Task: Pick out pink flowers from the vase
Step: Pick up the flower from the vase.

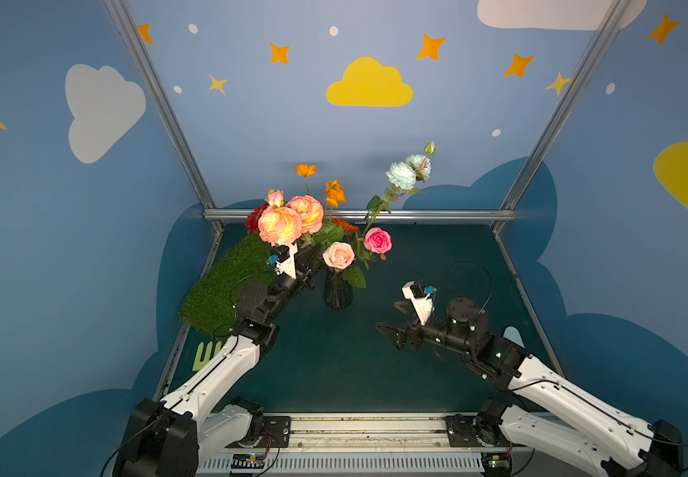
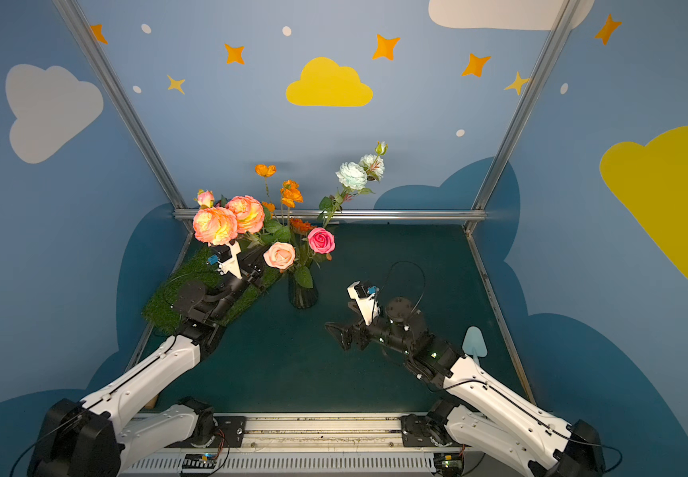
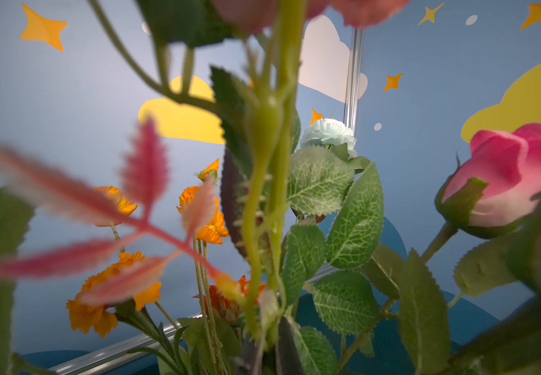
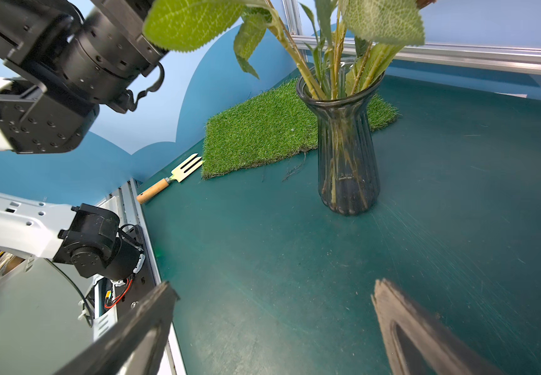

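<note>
Stems of the peach-pink branch (image 1: 280,225) rise out of the left claw (image 1: 311,256), which is clamped shut on them below the leaves. The ruffled blooms sit directly above that claw and lean away from the vase (image 1: 338,295). In the left wrist view the thick green stalk climbs from the claw's tips at the frame's lower edge toward blurred pink petals. Whether the stalk's lower end is inside the vase cannot be told.

The vase stands upright on the surface (image 1: 334,363), just to the right of the left claw and slightly lower. The pale pink rose (image 1: 338,255) hangs over the vase mouth, close beside the left claw's tips. The hot-pink rose (image 1: 377,240) is further right and a little beyond. Orange flowers (image 1: 334,194) and white-bluish blooms (image 1: 401,175) stand higher and farther back.

The right claw (image 1: 392,320) has its jaws spread wide and holds nothing. It hovers above the surface, with the vase ahead of it and to its left, well apart. The grass mat (image 1: 218,289) lies beneath and behind the left claw. Near the mat's front corner lies a garden fork (image 4: 168,181).
</note>
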Tool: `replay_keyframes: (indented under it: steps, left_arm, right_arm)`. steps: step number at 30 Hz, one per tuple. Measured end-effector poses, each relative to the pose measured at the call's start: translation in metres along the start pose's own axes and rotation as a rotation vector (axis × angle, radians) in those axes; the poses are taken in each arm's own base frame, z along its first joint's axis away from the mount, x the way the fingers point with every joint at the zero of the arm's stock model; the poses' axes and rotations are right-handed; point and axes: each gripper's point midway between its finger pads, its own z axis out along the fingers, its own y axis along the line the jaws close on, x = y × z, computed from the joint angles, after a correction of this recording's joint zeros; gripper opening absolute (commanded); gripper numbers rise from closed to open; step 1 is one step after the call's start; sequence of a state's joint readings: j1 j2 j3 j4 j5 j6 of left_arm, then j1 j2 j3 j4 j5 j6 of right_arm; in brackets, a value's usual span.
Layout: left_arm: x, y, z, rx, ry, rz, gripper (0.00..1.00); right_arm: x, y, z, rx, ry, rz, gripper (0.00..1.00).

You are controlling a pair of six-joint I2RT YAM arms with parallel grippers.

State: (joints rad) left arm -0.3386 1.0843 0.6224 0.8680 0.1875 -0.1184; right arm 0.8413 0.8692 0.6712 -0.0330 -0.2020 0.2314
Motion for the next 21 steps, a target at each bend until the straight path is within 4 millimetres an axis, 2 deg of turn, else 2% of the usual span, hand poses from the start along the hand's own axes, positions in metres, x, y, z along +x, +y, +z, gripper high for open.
replay_keyframes:
  steps: [7,16,21]
  left_arm:
    - [-0.016,-0.001,0.003,-0.001,-0.023,0.012,0.04]
    - [-0.003,0.002,0.009,-0.004,0.016,0.001,0.02]
    - [-0.027,0.001,0.017,-0.004,0.000,0.008,0.02]
  right_arm:
    - [0.000,0.000,0.000,0.000,0.000,0.000,0.97]
    - [-0.003,0.002,-0.003,0.002,-0.013,-0.005,0.97]
    - [-0.004,0.002,-0.004,0.001,-0.018,-0.006,0.97]
